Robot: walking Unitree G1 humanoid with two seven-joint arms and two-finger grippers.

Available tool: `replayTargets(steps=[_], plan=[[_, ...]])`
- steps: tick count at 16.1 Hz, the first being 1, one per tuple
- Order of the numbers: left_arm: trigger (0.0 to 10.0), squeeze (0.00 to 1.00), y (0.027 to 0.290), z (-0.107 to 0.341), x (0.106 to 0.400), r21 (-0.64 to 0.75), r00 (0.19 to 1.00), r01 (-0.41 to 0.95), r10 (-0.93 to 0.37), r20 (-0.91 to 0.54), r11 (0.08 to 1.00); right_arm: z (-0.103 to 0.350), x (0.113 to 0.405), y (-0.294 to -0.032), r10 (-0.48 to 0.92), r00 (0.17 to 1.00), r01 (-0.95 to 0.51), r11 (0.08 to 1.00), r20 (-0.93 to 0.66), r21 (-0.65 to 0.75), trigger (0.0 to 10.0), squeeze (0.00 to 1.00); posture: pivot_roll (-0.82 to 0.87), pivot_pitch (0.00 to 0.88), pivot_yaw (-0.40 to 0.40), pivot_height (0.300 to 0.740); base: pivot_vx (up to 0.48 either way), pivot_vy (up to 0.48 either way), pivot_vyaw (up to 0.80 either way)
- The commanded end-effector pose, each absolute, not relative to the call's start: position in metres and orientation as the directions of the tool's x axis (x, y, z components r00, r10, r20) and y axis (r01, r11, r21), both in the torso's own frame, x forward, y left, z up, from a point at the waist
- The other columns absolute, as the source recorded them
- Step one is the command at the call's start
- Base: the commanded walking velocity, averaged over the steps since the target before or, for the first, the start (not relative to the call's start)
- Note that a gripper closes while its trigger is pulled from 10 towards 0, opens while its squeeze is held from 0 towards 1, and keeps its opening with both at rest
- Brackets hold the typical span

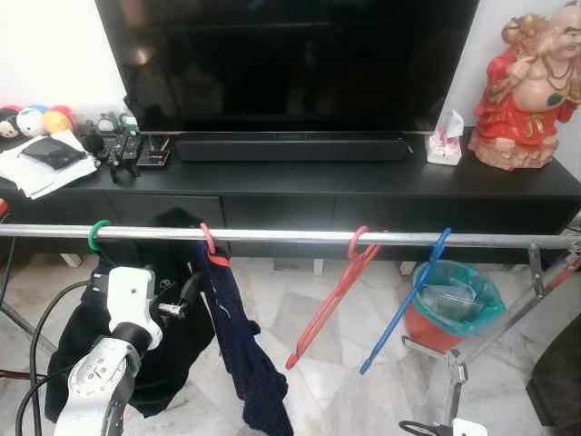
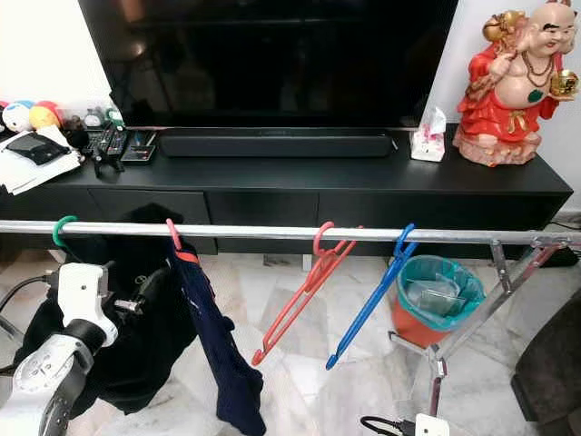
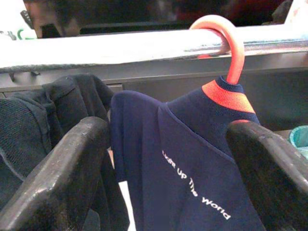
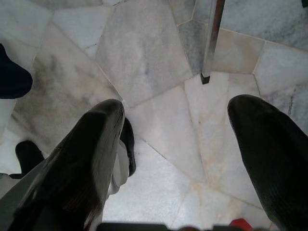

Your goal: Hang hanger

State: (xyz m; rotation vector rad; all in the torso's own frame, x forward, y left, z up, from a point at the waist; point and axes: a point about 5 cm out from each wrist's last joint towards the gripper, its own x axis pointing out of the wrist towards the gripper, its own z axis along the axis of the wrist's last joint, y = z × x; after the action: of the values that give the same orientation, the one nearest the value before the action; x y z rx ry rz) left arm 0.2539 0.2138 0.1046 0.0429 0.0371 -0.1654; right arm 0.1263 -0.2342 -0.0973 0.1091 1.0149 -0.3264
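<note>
Left wrist view: pink hanger (image 3: 230,45), navy-shirted.

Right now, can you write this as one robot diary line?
left pincer: open, facing navy shirt | pink hanger: hooked on rail | right pincer: open, idle over floor

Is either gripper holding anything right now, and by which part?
Nothing is held. The left gripper is open before the navy shirt; the right gripper is open over the floor.
</note>
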Motion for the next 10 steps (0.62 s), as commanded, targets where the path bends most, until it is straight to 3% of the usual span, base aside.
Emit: replayTargets(steps=[1, 6, 10], plan=[[10.0, 0.00, 0.2117, 0.1067, 0.2543, 0.033, 0.983, 0.179, -0.177, -0.039, 0.983, -0.0984, 0.1255, -0.2309, -0.215, 0.479, 0.330, 0.943, -0.851, -0.052, 10.0, 0.00, 0.06, 0.000, 0.026, 0.740, 0.000, 0.000, 0.00], [10.0, 0.00, 0.2135, 0.1058, 0.2541, 0.033, 0.984, 0.174, -0.172, -0.043, 0.984, -0.0991, 0.1254, -0.2284, -0.215, 0.475, 0.336, 0.941, -0.853, -0.050, 10.0, 0.00, 0.06, 0.000, 0.028, 0.740, 0.000, 0.000, 0.00], [10.0, 0.00, 0.2138, 0.1048, 0.2535, 0.033, 0.985, 0.171, -0.169, -0.043, 0.985, -0.0989, 0.1247, -0.2299, -0.217, 0.474, 0.337, 0.940, -0.853, -0.051, 10.0, 0.00, 0.07, 0.000, 0.026, 0.740, 0.000, 0.240, 0.00]])
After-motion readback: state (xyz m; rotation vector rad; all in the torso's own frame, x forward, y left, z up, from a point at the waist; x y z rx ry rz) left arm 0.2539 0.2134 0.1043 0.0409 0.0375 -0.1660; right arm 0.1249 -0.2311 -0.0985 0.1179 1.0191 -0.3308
